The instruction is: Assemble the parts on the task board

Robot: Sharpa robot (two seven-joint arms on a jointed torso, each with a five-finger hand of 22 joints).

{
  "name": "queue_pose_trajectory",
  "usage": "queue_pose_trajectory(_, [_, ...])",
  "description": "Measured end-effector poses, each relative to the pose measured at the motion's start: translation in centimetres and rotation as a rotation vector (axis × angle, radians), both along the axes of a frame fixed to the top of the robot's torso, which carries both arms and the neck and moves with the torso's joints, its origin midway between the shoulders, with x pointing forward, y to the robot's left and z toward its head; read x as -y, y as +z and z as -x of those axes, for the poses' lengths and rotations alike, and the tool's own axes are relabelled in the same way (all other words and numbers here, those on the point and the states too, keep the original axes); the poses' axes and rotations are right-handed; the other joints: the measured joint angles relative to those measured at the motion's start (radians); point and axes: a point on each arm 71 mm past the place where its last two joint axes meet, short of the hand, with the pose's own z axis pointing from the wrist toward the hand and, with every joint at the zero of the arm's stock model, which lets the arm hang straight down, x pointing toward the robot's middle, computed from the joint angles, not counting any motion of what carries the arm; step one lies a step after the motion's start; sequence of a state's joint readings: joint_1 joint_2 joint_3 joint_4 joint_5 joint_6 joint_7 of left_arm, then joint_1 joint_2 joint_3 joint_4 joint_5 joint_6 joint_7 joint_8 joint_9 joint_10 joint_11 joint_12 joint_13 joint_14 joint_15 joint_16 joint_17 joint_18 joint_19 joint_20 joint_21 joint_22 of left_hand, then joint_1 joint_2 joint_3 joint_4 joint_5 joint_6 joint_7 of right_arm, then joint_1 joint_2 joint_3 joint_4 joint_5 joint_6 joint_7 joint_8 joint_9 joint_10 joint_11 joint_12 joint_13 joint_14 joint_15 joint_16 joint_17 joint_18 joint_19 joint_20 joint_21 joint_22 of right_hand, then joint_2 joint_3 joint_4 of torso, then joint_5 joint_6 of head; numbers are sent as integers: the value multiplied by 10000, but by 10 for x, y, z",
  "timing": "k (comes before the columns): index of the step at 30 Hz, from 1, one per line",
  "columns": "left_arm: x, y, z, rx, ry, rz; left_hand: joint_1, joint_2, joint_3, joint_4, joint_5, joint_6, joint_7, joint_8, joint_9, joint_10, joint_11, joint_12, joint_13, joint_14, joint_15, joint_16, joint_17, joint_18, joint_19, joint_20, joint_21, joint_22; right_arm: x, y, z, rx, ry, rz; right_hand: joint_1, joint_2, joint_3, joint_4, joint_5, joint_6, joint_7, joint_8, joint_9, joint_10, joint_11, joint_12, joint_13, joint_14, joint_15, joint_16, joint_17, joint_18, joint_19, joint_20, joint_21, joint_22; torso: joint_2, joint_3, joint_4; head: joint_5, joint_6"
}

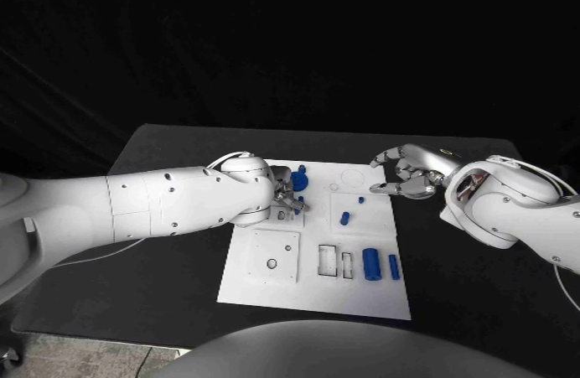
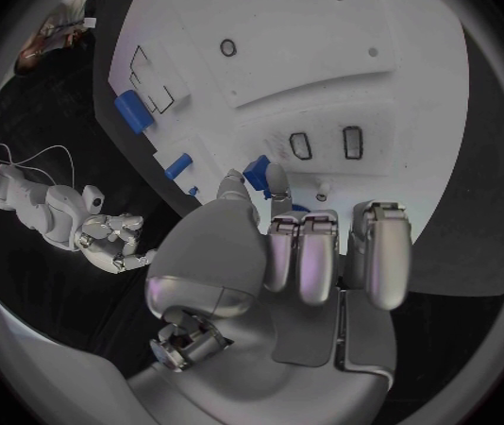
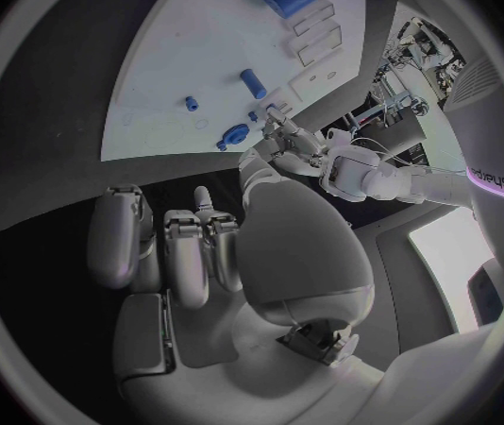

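The white task board lies in the middle of the black table. My left hand is over the board's far left part and pinches a small blue part between thumb and a finger; the same blue part sits just above two small slots. My right hand hovers over the board's far right corner with its fingers loosely curved and apart, holding nothing. A tiny blue peg and a short blue part are on the board between the hands. A large blue cylinder and a slimmer one lie nearer me.
Rectangular recesses and a square plate with a hole mark the board's near half. Bare black table runs on both sides of the board. A white cable trails off the left side.
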State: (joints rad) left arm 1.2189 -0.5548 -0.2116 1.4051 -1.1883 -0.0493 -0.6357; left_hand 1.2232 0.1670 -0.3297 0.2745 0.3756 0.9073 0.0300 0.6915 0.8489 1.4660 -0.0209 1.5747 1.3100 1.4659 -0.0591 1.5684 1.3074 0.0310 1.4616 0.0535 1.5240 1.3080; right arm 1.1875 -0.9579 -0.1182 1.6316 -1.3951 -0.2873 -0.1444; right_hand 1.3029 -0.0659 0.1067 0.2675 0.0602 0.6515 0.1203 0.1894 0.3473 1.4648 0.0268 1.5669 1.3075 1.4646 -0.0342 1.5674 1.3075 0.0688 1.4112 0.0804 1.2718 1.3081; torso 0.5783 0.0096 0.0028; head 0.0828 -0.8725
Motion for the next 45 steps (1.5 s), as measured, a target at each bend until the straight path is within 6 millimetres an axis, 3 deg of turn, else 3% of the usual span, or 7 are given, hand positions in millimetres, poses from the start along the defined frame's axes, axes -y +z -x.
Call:
queue_pose_trajectory(3, [0, -1, 0, -43, -19, -38, 117, -2, 34, -34, 220, -32, -32, -51, 87, -28, -42, 20, 0, 10, -29, 0, 0, 1, 38, -38, 0, 0, 0, 0, 0, -7, -6, 5, 2, 2, 0, 0, 22, 0, 0, 0, 0, 0, 0, 0, 0, 0, 0, 0, 0, 0, 0, 0, 0, 0, 0, 0, 1, -7, -1])
queue_pose_trajectory(11, [-1, -2, 0, -68, -30, -66, 733, -107, 518, -190, 1269, -90, -90, -321, 340, -51, -98, 22, 16, -2, -113, 0, 0, 1, -16, -91, -59, -2, 1, 0, 0, -25, -43, 8, 40, 40, 28, -28, 38, 0, 0, 0, -13, 0, -1, 0, -1, 0, 0, 0, -1, 0, 0, 0, 0, -2, -1, 1, 9, -8, -1])
queue_pose_trajectory(26, [-9, 0, 1, -34, -5, 54, 1467, -787, 1799, 90, 3317, -63, -176, -825, 706, -61, -117, -108, -5, 9, -165, 0, -1, 2, -12, -166, -100, -3, 5, -1, -2, -120, -209, -95, 171, 173, 45, -153, 120, 94, 32, 0, -60, -4, -5, 0, -2, 35, 36, 0, 5, 0, 0, 0, -92, -4, -7, -5, 8, -12, -2])
queue_pose_trajectory(33, [-20, 2, 4, -28, 106, 109, 1534, -853, 2081, 134, 3497, -44, -160, -855, 795, -60, -118, -61, -32, 10, -166, 0, -1, 2, 19, -198, -101, -4, 6, -4, -1, -326, -293, -123, 160, 267, 86, -219, 204, 130, 14, 38, -81, -4, -5, 0, -1, 36, 36, 0, 6, 0, -38, 38, -192, -4, -8, 2, 12, -20, -2])
queue_pose_trajectory(39, [-31, 1, 7, -64, 276, 53, 1494, -894, 2286, 151, 3494, -41, -157, -920, 842, -58, -120, -61, -16, 11, -167, 0, -1, 2, 19, -198, -100, -4, 8, -7, -1, -566, -356, -106, 263, 370, 83, -358, 557, 170, 45, 38, -164, -4, -5, 0, -2, 35, 36, 0, 5, 0, -75, 75, -385, -5, -17, 12, 20, 3, -2])
queue_pose_trajectory(45, [-35, 0, 10, -105, 335, -3, 1275, -1112, 2802, 133, 2979, -27, -143, -998, 996, 38, -217, -65, -25, 16, -198, 0, 7, 1, 19, -197, -139, -5, 8, -8, -1, -721, -374, -91, 306, 413, 84, -413, 638, 170, 45, 38, -190, -4, -5, 0, -2, 35, 35, 0, 4, -1, -133, 57, -425, -6, -30, 15, 30, 32, -2])
